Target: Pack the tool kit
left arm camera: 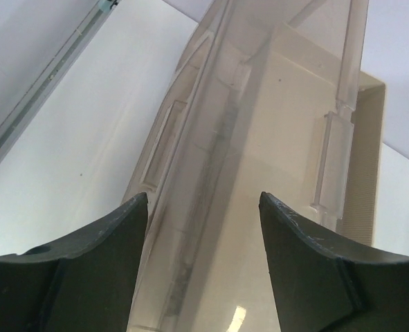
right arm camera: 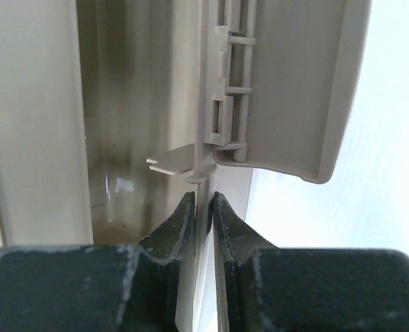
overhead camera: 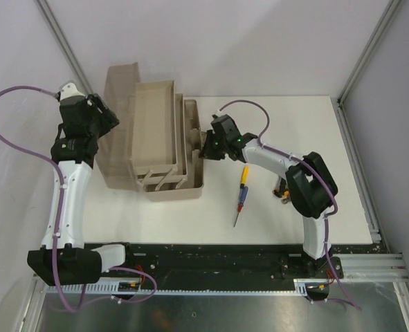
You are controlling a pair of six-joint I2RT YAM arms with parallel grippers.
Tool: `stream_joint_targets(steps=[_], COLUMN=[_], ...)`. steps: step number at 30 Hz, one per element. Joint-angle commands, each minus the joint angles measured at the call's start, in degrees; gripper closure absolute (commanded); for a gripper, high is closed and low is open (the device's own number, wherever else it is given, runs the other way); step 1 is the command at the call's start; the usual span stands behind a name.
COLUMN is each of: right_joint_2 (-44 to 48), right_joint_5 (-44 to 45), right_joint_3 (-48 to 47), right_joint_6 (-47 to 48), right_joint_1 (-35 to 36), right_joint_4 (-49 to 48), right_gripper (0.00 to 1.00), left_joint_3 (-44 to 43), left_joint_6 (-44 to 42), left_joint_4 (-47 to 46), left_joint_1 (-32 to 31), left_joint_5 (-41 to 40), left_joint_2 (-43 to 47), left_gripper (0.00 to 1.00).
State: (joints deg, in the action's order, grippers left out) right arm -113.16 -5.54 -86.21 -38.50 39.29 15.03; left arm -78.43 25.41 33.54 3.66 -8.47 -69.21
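Observation:
The beige toolbox [overhead camera: 168, 187] stands open left of centre, its trays [overhead camera: 154, 124] folded out and its translucent lid [overhead camera: 119, 104] swung up to the left. My right gripper [overhead camera: 205, 146] is shut on the box's thin right wall [right arm camera: 204, 207], just below the latch [right arm camera: 225, 117]. My left gripper [overhead camera: 111, 117] is open, its jaws on either side of the lid's edge [left arm camera: 211, 173] without touching. A yellow-red-blue screwdriver [overhead camera: 241, 194] lies on the table right of the box. A yellow-handled tool [overhead camera: 285, 194] peeks out under my right arm. Hammer and red-handled tool are out of view.
The white table [overhead camera: 308, 138] is walled by grey panels at the back and both sides, with a metal post at the back right [overhead camera: 367, 55]. The arm bases sit on a black rail [overhead camera: 211, 259] at the near edge.

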Motion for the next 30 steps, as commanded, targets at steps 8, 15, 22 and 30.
stream_joint_targets(steps=[8, 15, 22, 30], right_joint_2=[0.7, 0.4, 3.8, 5.9], right_joint_5=[-4.7, -5.2, -2.4, 1.1], right_joint_3=[4.0, 6.8, 11.7, 14.8], right_joint_6=[4.9, 2.3, 0.2, -0.6], right_joint_1=[-4.3, -5.7, -9.2, -10.1], right_joint_4=[2.5, 0.3, -1.4, -1.6], right_gripper=[1.0, 1.0, 1.0, 1.0], left_joint_3=[6.0, 11.8, 13.6, 13.9], left_joint_6=[-1.2, -3.0, -4.2, -4.1], left_joint_4=[13.4, 7.9, 3.2, -2.3], left_joint_1=[2.2, 2.6, 2.7, 2.6], left_joint_5=[-0.6, 5.5, 12.4, 17.9], left_joint_2=[-1.9, -0.6, -2.4, -6.8], left_gripper=[0.3, 0.31, 0.32, 0.32])
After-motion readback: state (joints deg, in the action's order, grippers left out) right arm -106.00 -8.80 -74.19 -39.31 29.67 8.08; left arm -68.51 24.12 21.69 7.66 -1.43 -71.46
